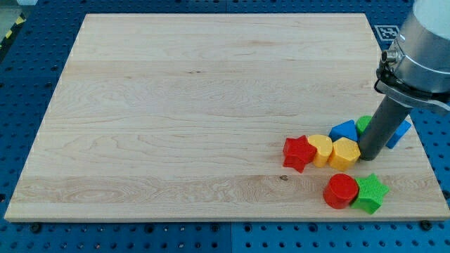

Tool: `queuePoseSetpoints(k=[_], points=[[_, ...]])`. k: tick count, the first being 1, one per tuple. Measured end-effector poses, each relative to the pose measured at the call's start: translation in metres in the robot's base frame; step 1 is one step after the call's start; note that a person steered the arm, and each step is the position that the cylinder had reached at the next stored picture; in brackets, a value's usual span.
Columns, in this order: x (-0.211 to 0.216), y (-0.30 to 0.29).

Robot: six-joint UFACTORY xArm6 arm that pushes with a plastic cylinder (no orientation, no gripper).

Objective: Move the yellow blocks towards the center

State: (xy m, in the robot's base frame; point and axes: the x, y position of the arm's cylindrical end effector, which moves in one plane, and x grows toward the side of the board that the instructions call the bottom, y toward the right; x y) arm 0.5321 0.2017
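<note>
Two yellow blocks lie side by side at the view's lower right: a yellow heart (320, 149) and a yellow hexagon (344, 153). A red star (298, 152) touches the heart's left side. My tip (368, 157) rests on the board just right of the yellow hexagon, touching or nearly touching it. A blue block (344, 131) sits just above the hexagon. A green block (363, 124) and another blue block (402, 132) are partly hidden behind the rod.
A red cylinder (341, 190) and a green star (371, 192) lie together near the board's bottom edge, below my tip. The wooden board (197, 105) ends close to the right of the cluster. The arm's body fills the view's top right.
</note>
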Motion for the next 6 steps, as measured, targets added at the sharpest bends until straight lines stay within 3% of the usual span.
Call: queuePoseSetpoints(k=[4,6], points=[[0.02,0.025],[0.008,-0.07]])
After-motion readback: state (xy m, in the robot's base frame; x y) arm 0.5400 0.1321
